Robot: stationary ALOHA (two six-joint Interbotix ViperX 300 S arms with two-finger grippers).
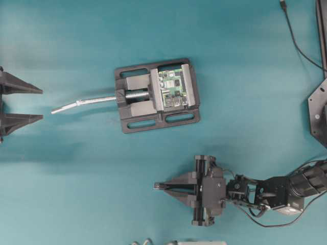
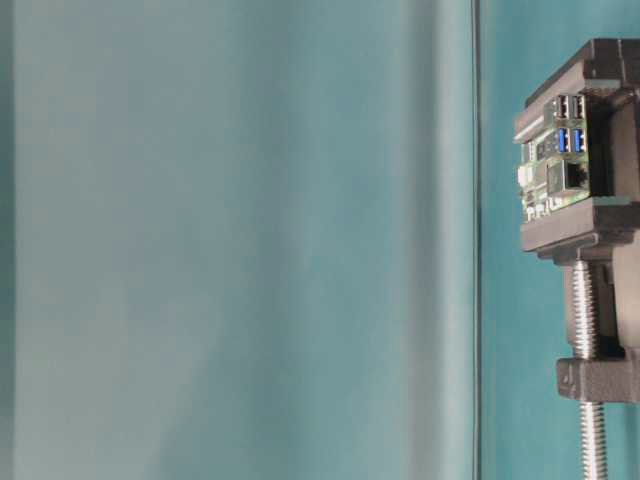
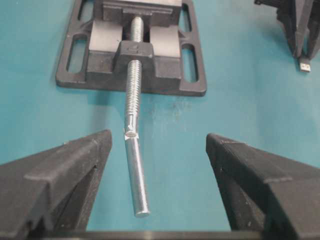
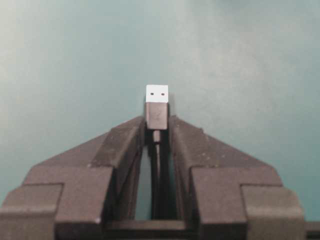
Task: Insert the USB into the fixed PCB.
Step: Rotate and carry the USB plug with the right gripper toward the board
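Across the teal counter (image 1: 76, 46), no clutter near the work.

Black vise (image 1: 156, 95) seated mid-counter, silver screw handle (image 1: 84, 103) projecting toward the left side. Fixed PCB (image 1: 171, 87) clamped between the vise blocks, green face up in the overhead view; silver and blue-lined ports (image 2: 570, 125) visible on one edge in the table-level view.

Right hand (image 1: 159, 187) positioned near the lower edge of the overhead view, well apart from the vise, fingers narrowed onto the USB (image 4: 156, 102). Dark plug body pinched at the fingertips, metal tip protruding forward and apparently square to the fingers, thin cable trailing back between them.

Left hand (image 3: 157, 165) parked at the far left, spread wide, holding nothing, aimed along the screw handle.

Recommended for the step in hand: keep the pinch firm; carry the plug to the port edge of the board; level the metal tip with a port opening; confirm orientation before pressing; advance straight, without twisting. Risk judged: plug slipping back in the grip under insertion force.
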